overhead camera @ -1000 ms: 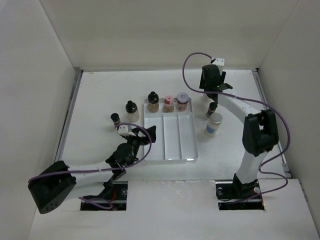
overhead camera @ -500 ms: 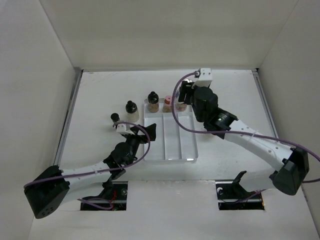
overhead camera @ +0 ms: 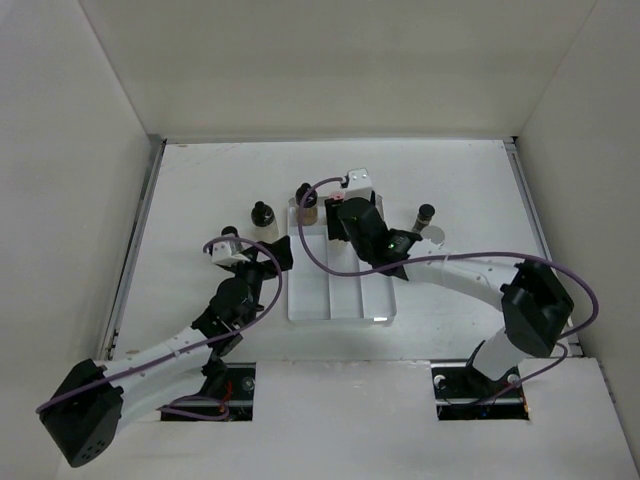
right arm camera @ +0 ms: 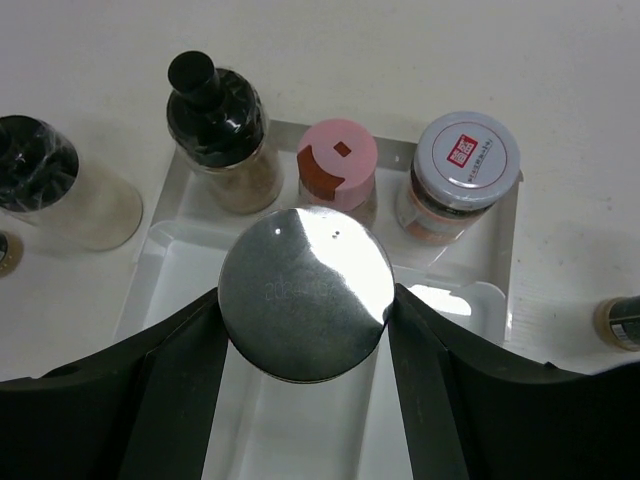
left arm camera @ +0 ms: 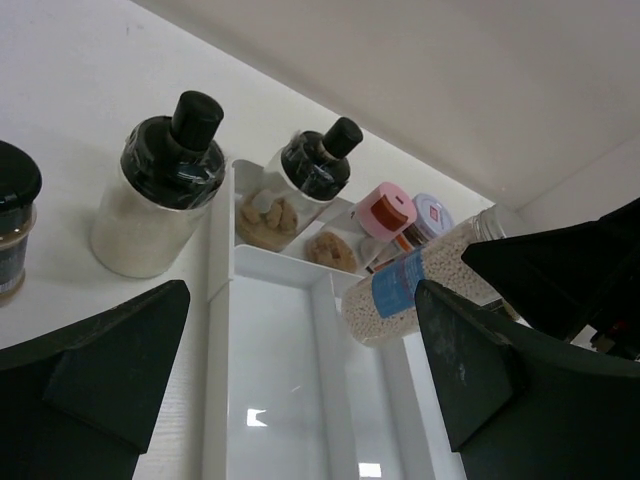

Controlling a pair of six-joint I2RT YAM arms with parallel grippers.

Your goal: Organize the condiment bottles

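My right gripper [right arm camera: 305,310] is shut on a pale silver-lidded bottle [right arm camera: 304,294] of white beads with a blue label [left arm camera: 418,290] and holds it above the white divided tray [right arm camera: 150,245], near its far end [overhead camera: 345,222]. Three bottles stand along the tray's far edge: a black-capped one [right arm camera: 214,122], a pink-capped one [right arm camera: 338,165] and a white-lidded jar [right arm camera: 465,160]. My left gripper [left arm camera: 300,400] is open and empty over the tray's left rim [overhead camera: 280,252]. A black-capped bottle with pale contents [left arm camera: 160,190] and a small black-capped one [overhead camera: 229,237] stand left of the tray.
Right of the tray stand a small black-capped bottle [overhead camera: 425,215] and a silver-lidded one [overhead camera: 436,234], partly hidden by my right arm. White walls close the table on three sides. The tray's three long compartments [left arm camera: 270,380] hold nothing in view.
My right arm has swung from the back right to over the tray's far end, carrying the silver-lidded bottle. My left gripper has moved slightly farther along the tray's left side.
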